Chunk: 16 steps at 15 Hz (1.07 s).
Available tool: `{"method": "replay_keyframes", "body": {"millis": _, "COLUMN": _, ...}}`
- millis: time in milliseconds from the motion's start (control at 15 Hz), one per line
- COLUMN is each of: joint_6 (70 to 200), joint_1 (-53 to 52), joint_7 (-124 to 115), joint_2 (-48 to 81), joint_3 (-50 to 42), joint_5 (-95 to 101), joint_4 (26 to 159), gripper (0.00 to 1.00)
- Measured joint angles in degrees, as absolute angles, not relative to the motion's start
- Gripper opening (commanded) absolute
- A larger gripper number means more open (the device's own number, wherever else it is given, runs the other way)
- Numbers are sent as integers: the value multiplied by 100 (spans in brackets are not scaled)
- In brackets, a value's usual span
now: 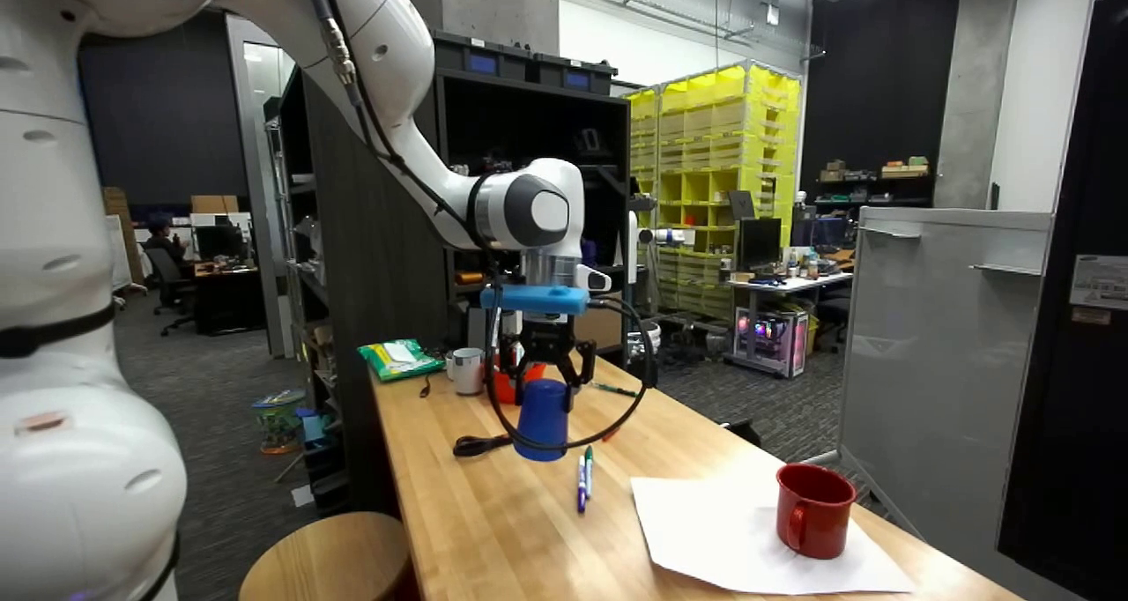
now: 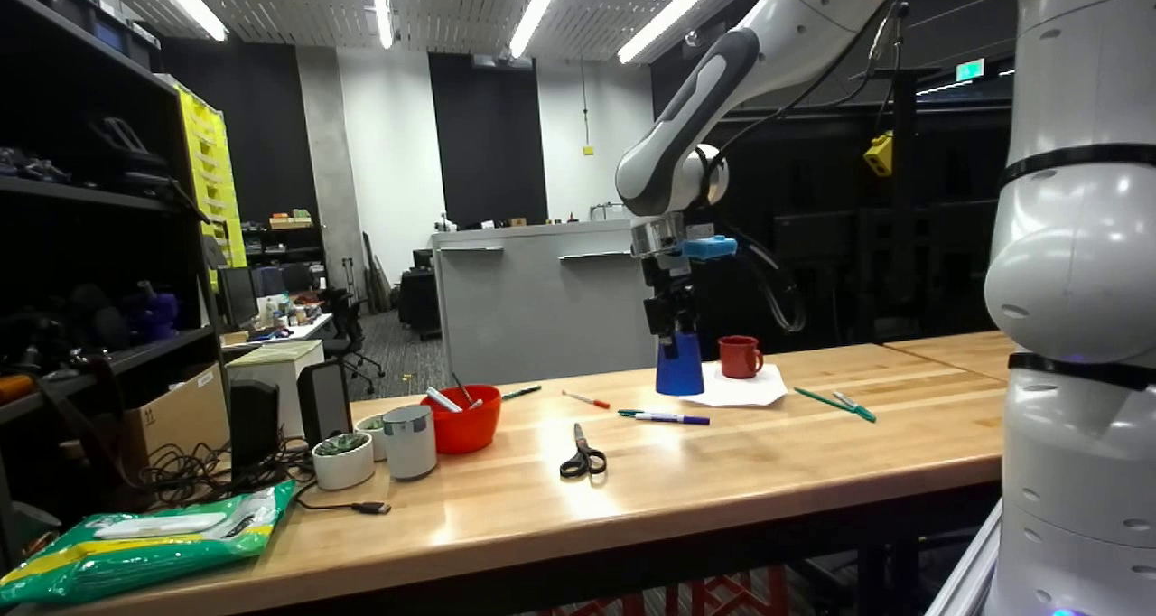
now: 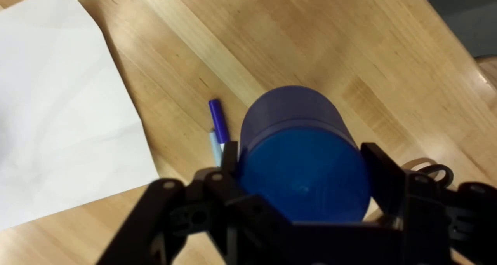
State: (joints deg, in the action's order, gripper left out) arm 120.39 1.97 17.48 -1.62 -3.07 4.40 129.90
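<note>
Okay, so your gripper point(image 1: 545, 391) is clamped around a blue cup point(image 2: 679, 372), one jaw on each side, and the cup hangs above the wooden table point(image 2: 741, 444) in both exterior views. It tapers, wide end pointing down, so to me it looks flipped over, though I can't swear from the wrist view that the upper end is a closed base.

Handling-wise, I'd guess thin-ish plastic: light, tough enough to survive a bump, but smooth and kinda slippery. Your jaws sit on the narrower upper half, and with that taper it could slip down and out if your squeeze is weak. Holding a bit lower, squarely across the middle of the wall, would probably be safer. Don't go crazy on force either, since the sides might flex.

Stuff around it: a purple marker point(image 3: 219, 121) and a green-tipped pen point(image 1: 589, 471) lie side by side, scissors point(image 2: 581, 444) are near them, and a red mug point(image 1: 815, 517) stands upright on a sheet of white paper point(image 1: 705, 530). There's also a red bowl point(image 2: 474, 426) farther along the table.
</note>
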Motion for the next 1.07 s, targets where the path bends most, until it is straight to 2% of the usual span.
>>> {"method": "replay_keyframes", "body": {"millis": 400, "joint_6": 12084, "joint_1": 67, "joint_7": 1806, "joint_2": 51, "joint_3": -97, "joint_5": 446, "joint_4": 13021, "gripper": 52}}
{"method": "replay_keyframes", "body": {"millis": 867, "joint_6": 12701, "joint_1": 34, "joint_7": 1798, "joint_2": 397, "joint_3": 26, "joint_5": 571, "joint_4": 13264, "gripper": 52}}
{"method": "replay_keyframes", "body": {"millis": 933, "joint_6": 12804, "joint_1": 34, "joint_7": 1791, "joint_2": 434, "joint_3": 27, "joint_5": 618, "joint_4": 13298, "gripper": 94}}
{"method": "replay_keyframes", "body": {"millis": 1067, "joint_6": 12940, "joint_1": 34, "joint_7": 1742, "joint_2": 487, "joint_3": 27, "joint_5": 762, "joint_4": 13351, "gripper": 98}}
